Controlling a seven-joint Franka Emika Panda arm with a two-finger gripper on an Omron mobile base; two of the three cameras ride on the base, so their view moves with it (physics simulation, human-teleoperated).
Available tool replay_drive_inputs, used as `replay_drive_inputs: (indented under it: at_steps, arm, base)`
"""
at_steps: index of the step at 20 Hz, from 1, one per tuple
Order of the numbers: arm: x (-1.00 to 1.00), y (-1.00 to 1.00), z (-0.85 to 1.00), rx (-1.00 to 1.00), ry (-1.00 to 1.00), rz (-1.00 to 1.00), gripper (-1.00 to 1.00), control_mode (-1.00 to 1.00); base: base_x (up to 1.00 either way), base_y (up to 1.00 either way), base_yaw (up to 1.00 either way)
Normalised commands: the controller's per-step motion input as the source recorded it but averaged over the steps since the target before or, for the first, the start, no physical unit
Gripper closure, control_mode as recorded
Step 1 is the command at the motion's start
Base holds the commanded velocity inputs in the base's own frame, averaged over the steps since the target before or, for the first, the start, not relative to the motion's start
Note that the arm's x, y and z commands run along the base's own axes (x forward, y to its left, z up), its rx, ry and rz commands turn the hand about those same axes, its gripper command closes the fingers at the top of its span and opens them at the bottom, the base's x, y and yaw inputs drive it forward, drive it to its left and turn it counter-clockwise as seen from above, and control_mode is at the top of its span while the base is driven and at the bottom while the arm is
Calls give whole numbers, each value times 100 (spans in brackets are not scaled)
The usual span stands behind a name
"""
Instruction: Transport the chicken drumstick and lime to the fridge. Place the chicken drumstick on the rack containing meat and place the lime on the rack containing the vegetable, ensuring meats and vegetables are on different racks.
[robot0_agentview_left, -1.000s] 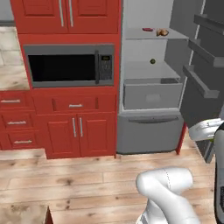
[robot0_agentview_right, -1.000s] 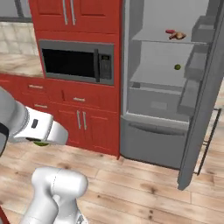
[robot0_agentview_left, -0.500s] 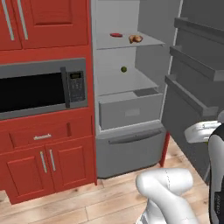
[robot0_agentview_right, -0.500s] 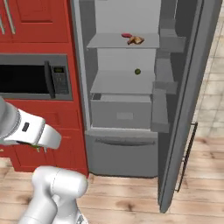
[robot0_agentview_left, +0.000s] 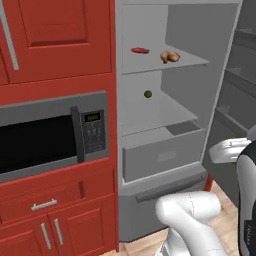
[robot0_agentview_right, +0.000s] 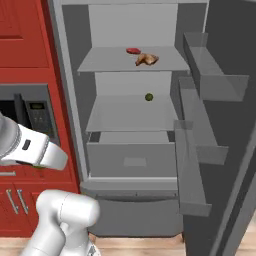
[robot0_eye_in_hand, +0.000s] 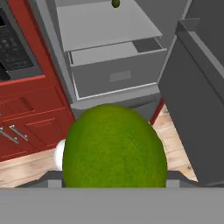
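Drumstick shelved beside meat; lime clamped in hand, not yet on second shelf.

Red panelled cabinets run above and below a built-in grey microwave with a black window and side keypad. Lower red doors and drawers carry silver bar handles. Light wood plank floor underfoot, with a strip of it showing by the cabinet base.
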Motion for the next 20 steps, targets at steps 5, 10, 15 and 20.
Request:
replay_drive_inputs:
  at_steps: [5, 10, 15, 20]
  arm:
    - [0, 0, 0, 0, 0, 0, 100, 100]
    - [0, 0, 0, 0, 0, 0, 100, 100]
    - [0, 0, 0, 0, 0, 0, 100, 100]
    - [0, 0, 0, 0, 0, 0, 100, 100]
  base:
    - [100, -11, -9]
    - [100, -23, -7]
    - [100, -8, -5]
    - [100, -2, -15]
